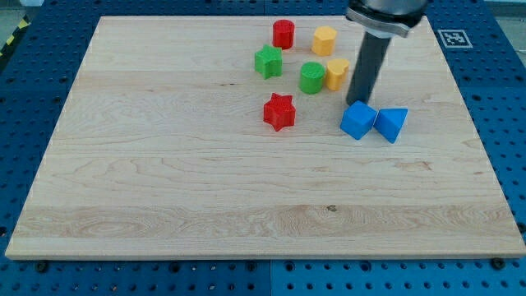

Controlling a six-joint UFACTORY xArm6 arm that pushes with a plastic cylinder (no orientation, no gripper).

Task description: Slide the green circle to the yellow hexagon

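Note:
The green circle (pixel 312 77) stands on the wooden board (pixel 164 164) at the upper middle. A yellow block (pixel 336 73) touches its right side; that block is heart-shaped. The yellow hexagon (pixel 324 39) sits above them, apart from the circle. My tip (pixel 352 104) is down on the board, just right of the lower yellow block and right above the blue cube (pixel 357 121). The tip is to the right of the green circle, with the yellow block between them.
A red cylinder (pixel 283 34) stands left of the yellow hexagon. A green star (pixel 268 62) is left of the green circle. A red star (pixel 279 112) lies below it. A blue triangle (pixel 391 124) touches the blue cube's right side.

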